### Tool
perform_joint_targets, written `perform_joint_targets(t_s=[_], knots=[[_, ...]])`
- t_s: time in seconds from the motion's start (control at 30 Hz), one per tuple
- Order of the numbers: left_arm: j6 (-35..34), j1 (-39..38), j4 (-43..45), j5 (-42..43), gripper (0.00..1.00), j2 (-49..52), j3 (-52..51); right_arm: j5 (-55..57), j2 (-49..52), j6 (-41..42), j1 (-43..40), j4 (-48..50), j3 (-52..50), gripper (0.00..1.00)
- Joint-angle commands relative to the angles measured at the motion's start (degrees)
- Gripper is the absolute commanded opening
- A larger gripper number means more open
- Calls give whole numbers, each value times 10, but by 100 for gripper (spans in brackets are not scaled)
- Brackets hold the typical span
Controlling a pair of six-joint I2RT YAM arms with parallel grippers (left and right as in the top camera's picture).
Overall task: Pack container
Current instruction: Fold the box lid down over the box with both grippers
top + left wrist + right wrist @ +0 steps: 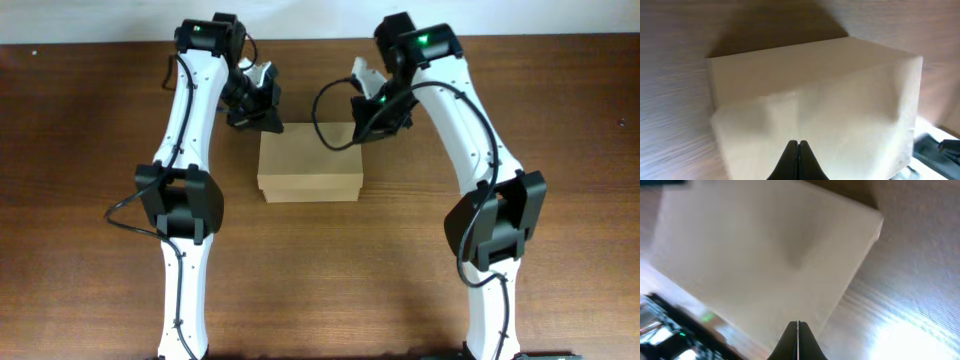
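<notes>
Our left claw is clenched, its tips pressed together with nothing between them. Our right claw is clenched the same way, also empty. Both hang over the far edge of the box, the left one at its far left corner and the right one at its far right corner. We cannot tell whether either tip touches the cardboard.

The box sits in the middle of the tabletop, between the two claws. Its lid lies flat and looks shut. We judge the packing nearly done and take the step in hand to be pressing or seating the lid. The next move calls for a light downward push at the far corners, without shoving the box toward the near side.

The box is plain tan cardboard, matte, rectangular, with crisp edges and a slight seam along the front. It should dent under hard pressure. The tabletop is dark wood grain, smooth, with some glare.
</notes>
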Motion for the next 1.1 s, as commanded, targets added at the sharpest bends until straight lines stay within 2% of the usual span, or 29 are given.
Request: perform_joint_targets(t_s=[0.0,0.13,0.33,0.63,0.87,1.07], knots=[[-2,-28,-2,-122,2,-98,7,85,-55,-10,31,-30,14,4],[-17,-67,-2,-225,2,-159,-21,115,-78,-10,56,-53,14,4],[-56,-108,-2,-318,1,-216,-158,131,-85,-1,63,-47,0,4],[-61,-105,66,-317,1,-216,-336,119,-84,5,63,84,-138,4],[-61,-104,127,-308,2,-216,-408,103,-84,24,63,161,-244,4],[-61,-104,159,-294,1,-216,-445,105,-85,24,63,177,-266,4]])
